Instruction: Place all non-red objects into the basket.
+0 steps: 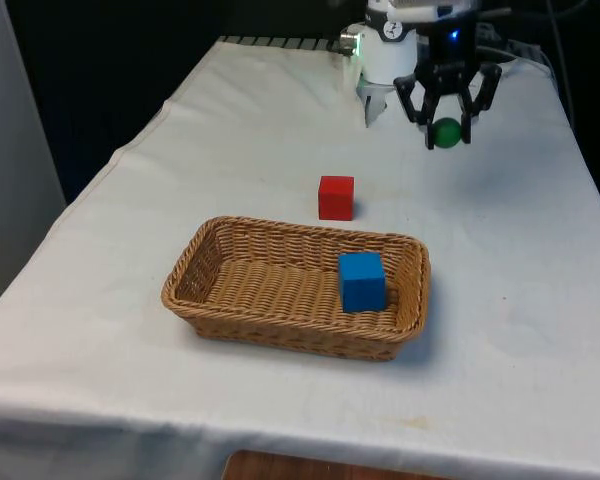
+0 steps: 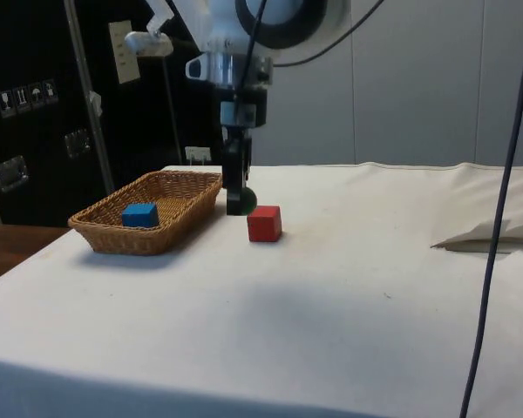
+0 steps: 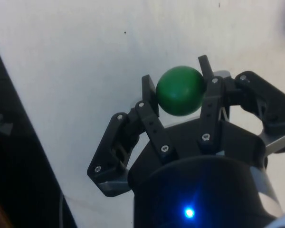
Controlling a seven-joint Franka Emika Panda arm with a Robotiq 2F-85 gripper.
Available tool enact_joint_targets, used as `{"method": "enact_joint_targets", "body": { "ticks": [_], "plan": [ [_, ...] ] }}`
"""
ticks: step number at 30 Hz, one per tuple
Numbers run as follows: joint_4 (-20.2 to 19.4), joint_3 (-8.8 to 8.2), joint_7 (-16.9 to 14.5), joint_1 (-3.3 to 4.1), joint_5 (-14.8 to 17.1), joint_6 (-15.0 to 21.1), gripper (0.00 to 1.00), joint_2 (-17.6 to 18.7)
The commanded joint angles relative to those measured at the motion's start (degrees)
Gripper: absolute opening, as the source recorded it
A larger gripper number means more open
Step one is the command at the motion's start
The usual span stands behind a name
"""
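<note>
My black gripper is shut on a green ball, held a little above the cloth at the far end, towards the front view's right. In the wrist view the green ball sits clamped between the two fingers of the gripper. From the side the green ball peeks out behind the gripper, in front of the red cube. A wicker basket stands mid-table with a blue cube inside, at its end on the front view's right. The red cube rests on the cloth just behind the basket.
The wicker basket with the blue cube lies near the table's edge in the side view. A fold of white cloth lies rumpled at the side view's right. The robot's white base stands at the far end.
</note>
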Motion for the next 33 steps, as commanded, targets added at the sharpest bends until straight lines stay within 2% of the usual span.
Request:
{"method": "enact_joint_targets", "body": {
  "ticks": [1, 4, 5, 6, 12, 14, 19, 22, 23, 27, 31, 32, 33],
  "plan": [
    [1.0, -0.63, 0.9, -0.06, -1.4, -1.7, 0.00, -0.3],
    [3.2, -1.26, 0.5, -0.17, -1.4, -4.3, 0.00, -0.7],
    [2.6, -0.92, -0.1, -0.11, -0.3, -3.4, 0.00, -0.9],
    [3.7, -1.38, 0.5, -0.23, -1.4, -4.9, 0.00, -0.8],
    [7.7, -2.64, -0.1, -0.46, -1.7, -9.7, 0.00, -1.0],
    [8.0, -2.64, -0.5, -0.34, -1.0, -9.5, 0.00, -0.9],
    [11.9, -3.84, -1.1, -0.80, -1.3, -13.9, 0.00, -0.6],
    [13.6, -4.30, -1.6, -0.97, -1.0, -15.5, 0.00, -0.1],
    [13.2, -4.35, -1.5, -0.80, -1.0, -14.9, 0.00, -0.5],
    [16.7, -5.04, -2.1, -1.32, -0.9, -17.8, 0.00, 1.1],
    [19.3, -5.56, -2.5, -1.43, -0.8, -19.3, 0.00, 2.5],
    [18.4, -5.56, -2.2, -1.26, -1.0, -18.4, 0.00, 2.0],
    [19.9, -5.67, -2.5, -1.49, -0.9, -19.7, 0.00, 2.9]
  ]
}}
